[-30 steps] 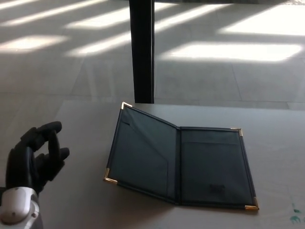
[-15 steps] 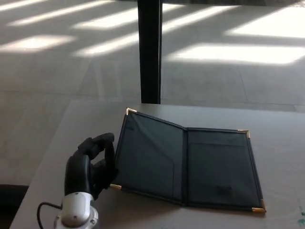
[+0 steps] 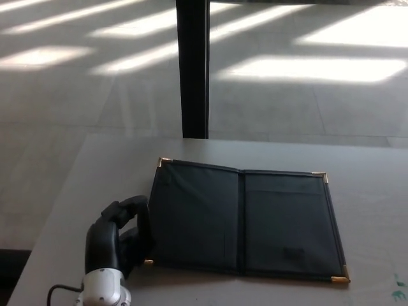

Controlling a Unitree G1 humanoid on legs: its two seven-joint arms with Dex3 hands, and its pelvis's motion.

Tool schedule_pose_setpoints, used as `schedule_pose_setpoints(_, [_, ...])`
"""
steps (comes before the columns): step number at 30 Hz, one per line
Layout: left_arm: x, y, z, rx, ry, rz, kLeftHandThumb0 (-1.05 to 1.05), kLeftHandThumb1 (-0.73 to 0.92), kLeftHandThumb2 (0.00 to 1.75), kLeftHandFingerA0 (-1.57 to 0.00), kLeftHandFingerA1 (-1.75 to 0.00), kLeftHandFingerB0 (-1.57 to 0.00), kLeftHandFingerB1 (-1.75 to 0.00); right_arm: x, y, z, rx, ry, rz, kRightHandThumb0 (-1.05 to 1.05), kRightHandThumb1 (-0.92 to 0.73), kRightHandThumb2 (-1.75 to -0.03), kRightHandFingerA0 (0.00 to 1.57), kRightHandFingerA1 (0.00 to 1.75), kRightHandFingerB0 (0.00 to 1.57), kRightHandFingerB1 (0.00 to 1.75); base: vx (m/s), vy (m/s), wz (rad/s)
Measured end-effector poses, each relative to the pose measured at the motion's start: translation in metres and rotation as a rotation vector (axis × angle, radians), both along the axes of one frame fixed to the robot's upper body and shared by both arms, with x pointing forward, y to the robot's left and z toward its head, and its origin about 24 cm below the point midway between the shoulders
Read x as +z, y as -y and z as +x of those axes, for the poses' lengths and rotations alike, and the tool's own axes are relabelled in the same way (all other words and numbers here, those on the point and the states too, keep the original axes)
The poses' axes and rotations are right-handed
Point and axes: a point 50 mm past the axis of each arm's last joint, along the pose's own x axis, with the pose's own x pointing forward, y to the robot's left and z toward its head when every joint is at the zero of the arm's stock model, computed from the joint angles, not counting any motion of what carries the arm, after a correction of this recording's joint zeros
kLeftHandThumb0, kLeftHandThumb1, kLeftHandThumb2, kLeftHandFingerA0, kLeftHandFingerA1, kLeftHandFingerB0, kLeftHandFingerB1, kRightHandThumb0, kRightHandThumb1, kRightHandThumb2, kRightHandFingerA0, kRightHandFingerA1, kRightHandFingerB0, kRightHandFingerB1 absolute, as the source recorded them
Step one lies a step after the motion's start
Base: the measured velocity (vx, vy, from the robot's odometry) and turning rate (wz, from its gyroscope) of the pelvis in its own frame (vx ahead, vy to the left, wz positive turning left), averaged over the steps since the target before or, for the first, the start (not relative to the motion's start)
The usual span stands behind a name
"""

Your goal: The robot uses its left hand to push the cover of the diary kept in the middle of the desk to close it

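My left hand (image 3: 121, 237) is low on the desk (image 3: 102, 172), and the diary (image 3: 242, 220) lies just to the right of it, open, with its two covers spread almost flat and the spine going away from me. I hold the hand here because the left cover (image 3: 194, 213) is the one I must push over, and its outer edge is the part closest to my fingers (image 3: 137, 213); from this side I can get under or against that edge and swing the cover toward the right half. The fingers are curled in a loose hook, not spread wide and not pinching anything, and they seem to touch the near left corner of the cover, though the dark hand against the dark cover makes the contact hard to confirm. The diary stays open, so I judge the closing is not yet begun in earnest. To count: there is one diary, with two covers, and I can see four small gold corner pieces, one beside my fingers (image 3: 148, 261), one beyond them (image 3: 164, 162), and two far to the right (image 3: 320, 176). One hand of mine is visible; the right one does not show. Beyond the desk stands one black post (image 3: 192, 67) on the sunlit floor (image 3: 306, 95).
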Motion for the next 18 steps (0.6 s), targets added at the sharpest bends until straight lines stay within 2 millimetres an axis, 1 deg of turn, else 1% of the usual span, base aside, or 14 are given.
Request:
schedule_pose_setpoints(1, [0.002, -0.006, 0.002, 0.005, 0.005, 0.011, -0.86, 0.91, 0.83, -0.55, -0.55, -0.41, -0.49, 0.000, 0.000, 0.000, -0.002, 0.001, 0.001, -0.91, -0.92, -0.70, 0.64, 0.89, 0.72, 0.70, 0.00, 0.000, 0.00])
schedule_pose_setpoints(2, [0.004, -0.009, 0.003, 0.007, 0.010, 0.017, -0.89, 0.85, 0.92, -0.52, -0.57, -0.40, -0.52, 0.000, 0.000, 0.000, -0.003, 0.001, 0.002, -0.91, -0.92, -0.71, 0.62, 0.92, 0.72, 0.73, 0.00, 0.000, 0.00])
schedule_pose_setpoints(3, [0.006, -0.012, 0.005, 0.009, 0.014, 0.023, -0.89, 0.85, 0.92, -0.52, -0.57, -0.40, -0.52, 0.000, 0.000, 0.000, -0.005, 0.001, 0.003, -0.91, -0.92, -0.71, 0.62, 0.92, 0.72, 0.73, 0.00, 0.000, 0.00])
schedule_pose_setpoints(4, [0.010, -0.019, 0.007, 0.015, 0.024, 0.036, -0.89, 0.85, 0.92, -0.52, -0.57, -0.40, -0.52, -0.001, 0.000, -0.001, -0.007, -0.001, 0.005, -0.91, -0.92, -0.71, 0.62, 0.92, 0.72, 0.73, 0.00, 0.000, 0.00])
schedule_pose_setpoints(5, [0.013, -0.024, 0.009, 0.021, 0.031, 0.044, -0.84, 0.92, 0.81, -0.55, -0.55, -0.40, -0.49, -0.001, 0.000, -0.001, -0.009, -0.002, 0.006, -0.91, -0.92, -0.70, 0.64, 0.93, 0.73, 0.73, 0.00, 0.000, 0.00])
schedule_pose_setpoints(6, [0.017, -0.029, 0.011, 0.027, 0.040, 0.051, -0.86, 0.92, 0.82, -0.57, -0.54, -0.40, -0.48, -0.001, 0.000, -0.002, -0.011, -0.003, 0.005, -0.93, -0.69, -1.05, 0.70, 0.94, 0.69, 0.75, 0.00, 0.000, 0.00])
schedule_pose_setpoints(7, [0.019, -0.032, 0.012, 0.031, 0.046, 0.056, -0.87, 0.92, 0.82, -0.57, -0.54, -0.40, -0.48, -0.001, 0.000, -0.002, -0.012, -0.004, 0.004, -0.91, -0.92, -0.71, 0.65, 0.96, 0.72, 0.74, 0.00, 0.000, 0.00])
schedule_pose_setpoints(10, [0.025, -0.044, 0.014, 0.046, 0.063, 0.081, -0.87, 0.92, 0.82, -0.58, -0.54, -0.41, -0.49, -0.001, 0.000, -0.002, -0.014, -0.005, 0.004, -0.92, -0.92, -0.71, 0.64, 0.95, 0.72, 0.74, 0.00, 0.000, 0.00])
schedule_pose_setpoints(12, [0.027, -0.051, 0.015, 0.062, 0.066, 0.083, -0.86, 0.92, 0.82, -0.58, -0.55, -0.41, -0.49, -0.001, 0.000, -0.003, -0.016, -0.006, 0.003, -0.91, -0.92, -0.74, 0.61, 0.96, 0.69, 0.75, 0.00, 0.000, 0.00])
schedule_pose_setpoints(13, [0.027, -0.053, 0.014, 0.067, 0.064, 0.079, -0.86, 0.92, 0.82, -0.59, -0.57, -0.42, -0.50, -0.001, 0.000, -0.003, -0.015, -0.007, 0.003, -0.91, -0.92, -0.71, 0.61, 0.97, 0.69, 0.74, 0.00, 0.000, 0.00])
schedule_pose_setpoints(14, [0.027, -0.054, 0.014, 0.068, 0.061, 0.077, -0.86, 0.92, 0.81, -0.60, -0.58, -0.43, -0.50, -0.001, -0.001, -0.003, -0.014, -0.006, 0.004, -0.90, -0.92, -0.72, 0.59, 0.94, 0.69, 0.73, 0.00, 0.000, 0.00])
schedule_pose_setpoints(15, [0.025, -0.055, 0.013, 0.069, 0.057, 0.074, -0.86, 0.92, 0.80, -0.57, -0.57, -0.42, -0.49, -0.002, -0.001, -0.003, -0.015, -0.003, 0.007, -0.90, -0.92, -0.72, 0.62, 0.91, 0.71, 0.72, 0.00, 0.000, 0.00])
schedule_pose_setpoints(17, [0.022, -0.055, 0.011, 0.070, 0.043, 0.055, -0.86, 0.92, 0.80, -0.57, -0.57, -0.42, -0.49, -0.002, -0.001, -0.003, -0.018, -0.002, 0.011, -0.90, -0.92, -0.72, 0.62, 0.91, 0.71, 0.72, 0.00, 0.000, 0.00])
schedule_pose_setpoints(18, [0.020, -0.054, 0.011, 0.069, 0.037, 0.048, -0.83, 0.92, 0.79, -0.60, -0.57, -0.46, -0.50, -0.002, -0.001, -0.002, -0.019, -0.002, 0.011, -0.90, -0.92, -0.71, 0.64, 0.94, 0.71, 0.73, 0.00, 0.000, 0.00])
